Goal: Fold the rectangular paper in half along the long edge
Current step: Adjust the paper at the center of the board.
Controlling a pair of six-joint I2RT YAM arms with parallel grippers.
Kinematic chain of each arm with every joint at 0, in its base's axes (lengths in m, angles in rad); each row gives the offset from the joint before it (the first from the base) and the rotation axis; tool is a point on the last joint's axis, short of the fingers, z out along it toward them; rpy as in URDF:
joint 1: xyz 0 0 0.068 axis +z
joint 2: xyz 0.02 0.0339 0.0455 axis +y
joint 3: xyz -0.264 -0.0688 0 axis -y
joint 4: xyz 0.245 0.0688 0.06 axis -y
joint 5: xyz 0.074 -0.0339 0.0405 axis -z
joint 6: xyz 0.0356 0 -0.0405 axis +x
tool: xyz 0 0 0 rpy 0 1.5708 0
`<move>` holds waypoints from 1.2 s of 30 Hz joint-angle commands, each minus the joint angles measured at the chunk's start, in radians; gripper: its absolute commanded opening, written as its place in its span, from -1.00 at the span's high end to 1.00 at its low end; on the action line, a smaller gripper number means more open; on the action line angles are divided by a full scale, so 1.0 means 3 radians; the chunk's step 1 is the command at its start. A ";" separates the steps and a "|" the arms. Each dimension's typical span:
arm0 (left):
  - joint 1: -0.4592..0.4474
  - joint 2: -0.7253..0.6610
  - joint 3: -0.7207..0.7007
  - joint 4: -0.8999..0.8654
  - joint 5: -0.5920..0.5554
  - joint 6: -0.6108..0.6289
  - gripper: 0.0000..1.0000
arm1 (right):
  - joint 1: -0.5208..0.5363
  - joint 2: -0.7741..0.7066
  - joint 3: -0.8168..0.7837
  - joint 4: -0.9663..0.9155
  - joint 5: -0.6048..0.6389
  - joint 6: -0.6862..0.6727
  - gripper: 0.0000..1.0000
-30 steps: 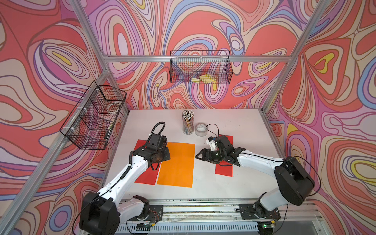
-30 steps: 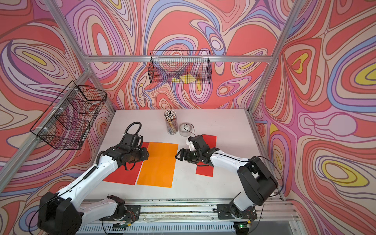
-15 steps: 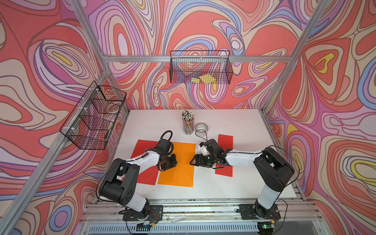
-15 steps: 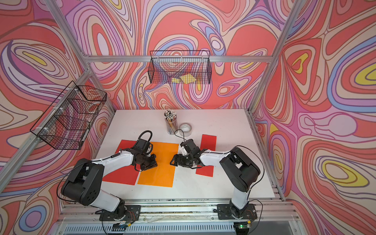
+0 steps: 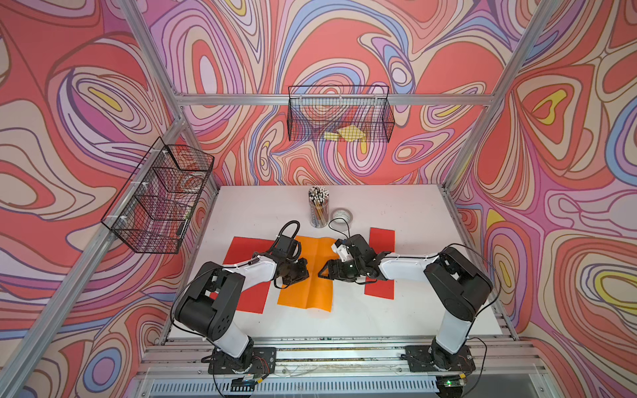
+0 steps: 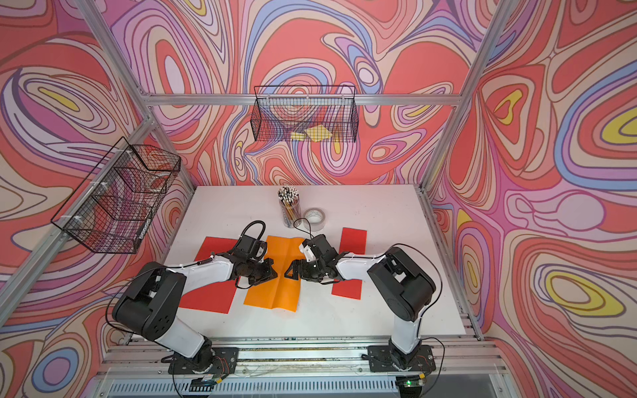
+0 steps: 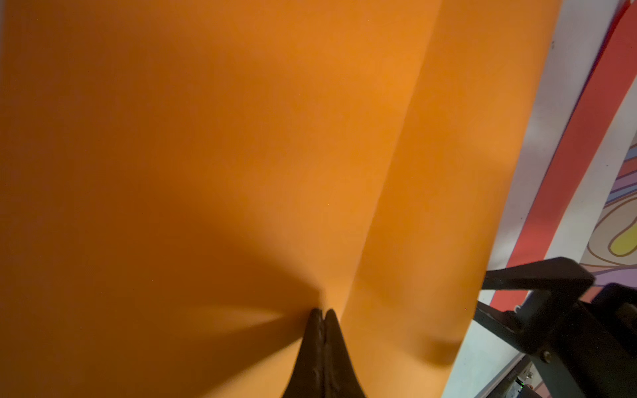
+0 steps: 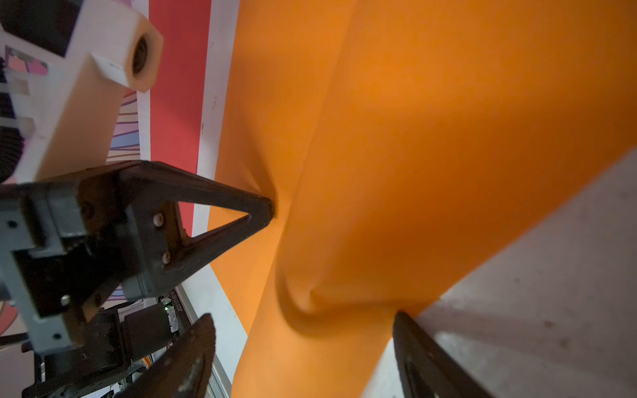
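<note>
The orange rectangular paper (image 5: 310, 293) (image 6: 275, 293) lies mid-table, with a raised crease running down its length. My left gripper (image 5: 303, 272) (image 6: 272, 272) rests on its left half. In the left wrist view that gripper (image 7: 322, 312) is shut, its tips pressed against the paper (image 7: 206, 138), which puckers around them. My right gripper (image 5: 322, 274) (image 6: 289, 274) sits at the paper's right edge. In the right wrist view it (image 8: 303, 318) is open, and the paper (image 8: 448, 103) bulges up between its fingers. The left gripper (image 8: 265, 206) faces it.
A red sheet (image 5: 248, 275) lies under the left arm and a narrower red sheet (image 5: 381, 241) under the right arm. A pencil cup (image 5: 319, 210) and a tape roll (image 5: 342, 217) stand just behind the paper. Wire baskets (image 5: 339, 113) hang on the back and left walls.
Both arms have come down and inward onto the orange paper. The left gripper has shut with its tips on the sheet. The paper now buckles between the grippers.
</note>
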 commanded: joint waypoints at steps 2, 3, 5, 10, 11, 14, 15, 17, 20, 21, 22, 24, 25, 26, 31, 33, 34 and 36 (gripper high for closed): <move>-0.0094 0.0280 -0.0120 -0.0262 -0.0199 -0.0072 1.00 | 0.0009 -0.0036 -0.0132 -0.0083 0.0053 -0.0038 -0.65; -0.0096 0.0301 -0.0117 -0.0259 -0.0199 -0.0076 1.00 | 0.0009 -0.0067 -0.0156 -0.0091 0.0063 -0.0038 -0.65; -0.0102 0.0342 -0.0107 -0.0249 -0.0189 -0.0082 1.00 | 0.0010 -0.0126 -0.0224 -0.0111 0.0079 -0.0039 -0.66; -0.0115 0.0364 -0.0112 -0.0233 -0.0183 -0.0088 1.00 | 0.0008 -0.0229 -0.0413 0.0013 -0.0015 0.0065 -0.66; -0.0113 0.0364 -0.0112 -0.0238 -0.0188 -0.0088 1.00 | 0.0009 -0.0248 -0.0470 0.0041 -0.0022 0.0099 -0.66; -0.0112 0.0354 -0.0124 -0.0229 -0.0201 -0.0088 1.00 | 0.0006 -0.0331 -0.0662 0.0179 -0.0046 0.0202 -0.67; -0.0115 0.0359 -0.0127 -0.0221 -0.0199 -0.0092 1.00 | 0.0009 -0.0342 -0.0713 0.0221 -0.0054 0.0236 -0.67; -0.0116 0.0383 -0.0127 -0.0194 -0.0187 -0.0103 1.00 | 0.0007 -0.0333 -0.0833 0.0337 -0.0081 0.0339 -0.66; -0.0117 0.0432 -0.0122 -0.0148 -0.0150 -0.0116 1.00 | 0.0006 -0.0261 -0.0966 0.0514 -0.0102 0.0485 -0.67; -0.0117 0.0440 -0.0118 -0.0142 -0.0141 -0.0118 1.00 | 0.0006 -0.0236 -0.0997 0.0591 -0.0107 0.0529 -0.67; -0.0117 0.0451 -0.0114 -0.0136 -0.0134 -0.0118 1.00 | 0.0007 -0.0204 -0.1033 0.0693 -0.0116 0.0587 -0.67; -0.0120 0.0451 -0.0112 -0.0140 -0.0127 -0.0117 1.00 | 0.0006 -0.0163 -0.1007 0.0761 -0.0125 0.0632 -0.67; -0.0121 0.0451 -0.0112 -0.0146 -0.0132 -0.0114 1.00 | 0.0010 -0.0070 -0.0969 0.0776 -0.0124 0.0633 -0.68; -0.0126 0.0441 -0.0112 -0.0158 -0.0143 -0.0111 1.00 | 0.0008 -0.0025 -0.0918 0.0788 -0.0129 0.0632 -0.67; -0.0123 0.0400 -0.0117 -0.0207 -0.0177 -0.0093 1.00 | 0.0007 0.0173 -0.0565 0.0757 -0.0119 0.0617 -0.68; -0.0122 0.0395 -0.0117 -0.0218 -0.0181 -0.0091 1.00 | 0.0005 0.0214 -0.0393 0.0617 -0.0058 0.0542 -0.67; -0.0123 0.0390 -0.0117 -0.0223 -0.0178 -0.0088 1.00 | 0.0001 0.0210 -0.0326 0.0557 -0.0012 0.0510 -0.67; -0.0122 0.0375 -0.0122 -0.0242 -0.0183 -0.0083 1.00 | -0.0031 0.0166 -0.0247 0.0486 0.0040 0.0462 -0.67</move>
